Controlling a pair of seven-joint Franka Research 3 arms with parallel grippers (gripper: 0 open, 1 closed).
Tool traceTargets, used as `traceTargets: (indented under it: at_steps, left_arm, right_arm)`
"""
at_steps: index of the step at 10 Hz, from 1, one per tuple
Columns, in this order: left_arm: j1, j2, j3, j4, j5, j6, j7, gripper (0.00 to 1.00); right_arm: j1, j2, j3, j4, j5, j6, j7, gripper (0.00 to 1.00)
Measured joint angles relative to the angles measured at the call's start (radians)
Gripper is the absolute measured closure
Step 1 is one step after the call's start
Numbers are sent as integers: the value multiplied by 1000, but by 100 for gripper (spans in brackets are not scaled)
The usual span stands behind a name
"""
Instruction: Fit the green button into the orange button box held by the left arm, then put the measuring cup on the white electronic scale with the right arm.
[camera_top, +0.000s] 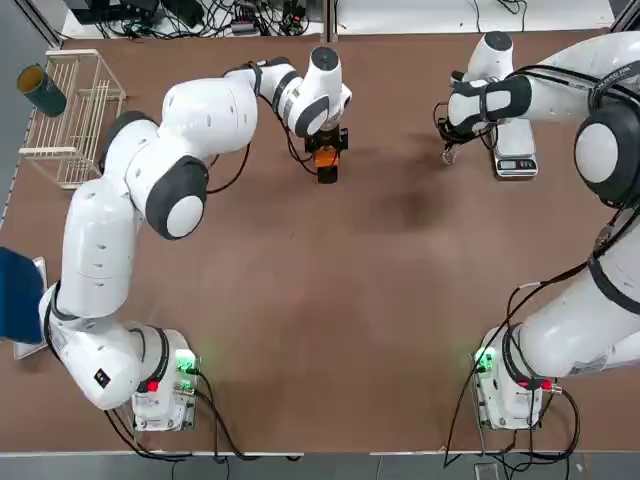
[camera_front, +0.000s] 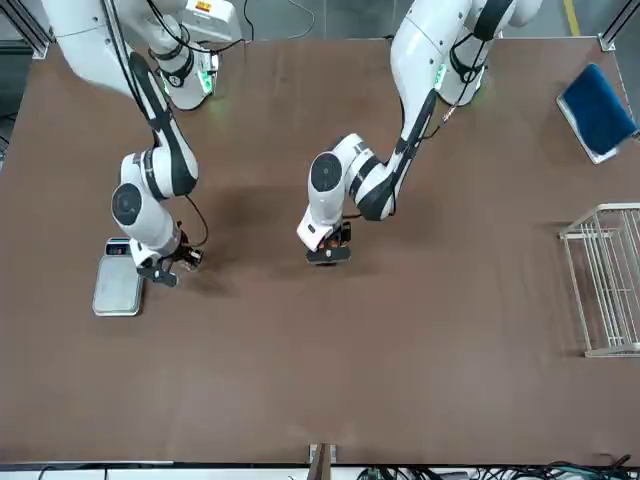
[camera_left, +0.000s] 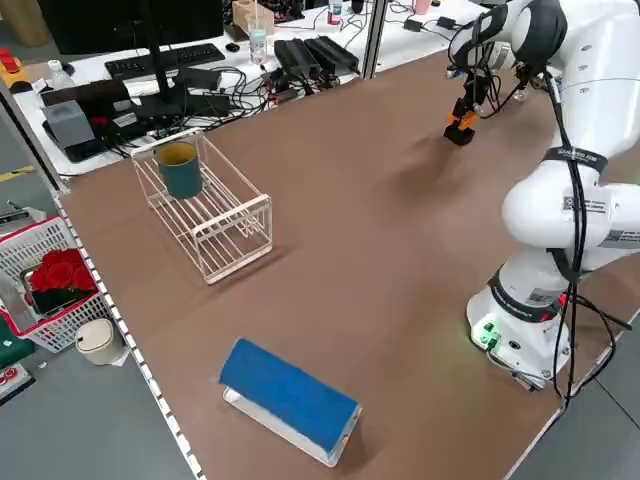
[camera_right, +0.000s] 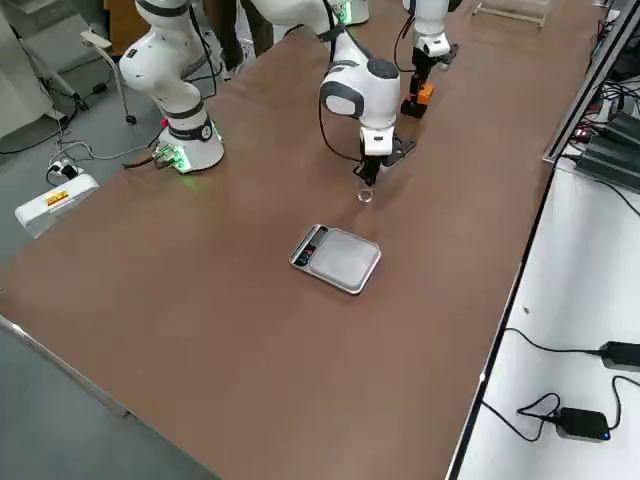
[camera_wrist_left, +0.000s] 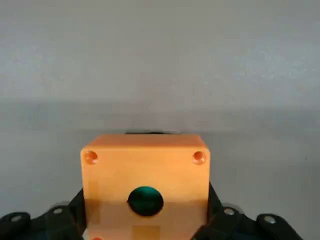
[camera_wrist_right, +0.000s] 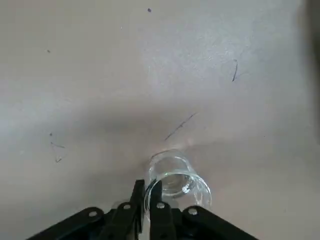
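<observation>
Right gripper pinches the measuring cup by its rim, above the table near the white electronic scale. Left gripper clamps the orange button box, green button seated. Mid-table open between arms.

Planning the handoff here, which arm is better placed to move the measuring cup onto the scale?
Right: its tool is shut on the measuring cup rim, near the white scale. Left tool holds the orange box.
</observation>
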Motion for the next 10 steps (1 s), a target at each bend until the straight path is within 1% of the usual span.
traceTargets:
  at_steps: [1, 4, 6, 7, 9, 10]
  left_arm:
    - [0, 0, 0, 0, 0, 0, 0, 14]
    - [0, 0, 0, 0, 0, 0, 0, 14]
    - [0, 0, 0, 0, 0, 0, 0, 14]
    - [0, 0, 0, 0, 0, 0, 0, 14]
    - [0, 0, -1, 0, 0, 0, -3, 14]
    - [0, 0, -1, 0, 0, 0, -6, 14]
  right_arm:
    - [0, 0, 0, 5, 0, -11, 0, 92]
    - [6, 0, 5, 43, 0, -94, 22, 93]
    - [8, -3, 6, 60, 0, -106, 22, 93]
    - [7, -12, 6, 67, -1, -114, 22, 93]
    - [6, -54, 1, 82, -8, -150, -7, 93]
    - [3, -77, -19, 85, -10, -159, -64, 93]
